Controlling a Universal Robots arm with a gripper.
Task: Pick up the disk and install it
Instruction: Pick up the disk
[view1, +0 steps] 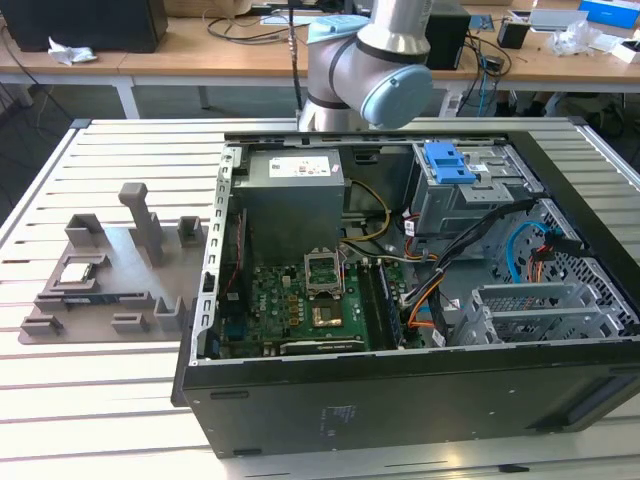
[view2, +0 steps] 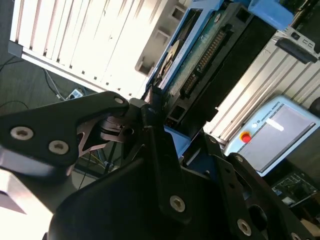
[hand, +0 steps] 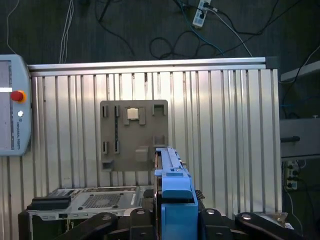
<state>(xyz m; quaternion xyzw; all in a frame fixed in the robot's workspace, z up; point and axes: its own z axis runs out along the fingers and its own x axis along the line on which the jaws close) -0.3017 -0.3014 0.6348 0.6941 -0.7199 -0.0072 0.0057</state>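
Currently, the gripper (view2: 152, 112) is clamped on the disk (hand: 167, 160), held edge-on above the slatted aluminium table (hand: 225, 125), its long axis running straight out from the fingers, with a grey fixture tray (hand: 112, 145) below and cables crossing the dark floor (hand: 125, 30).

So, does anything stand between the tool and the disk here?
Nothing visible does. In the second wrist view the tool is closed on the edge of the disk; in the first wrist view the disk hangs above the slatted table.
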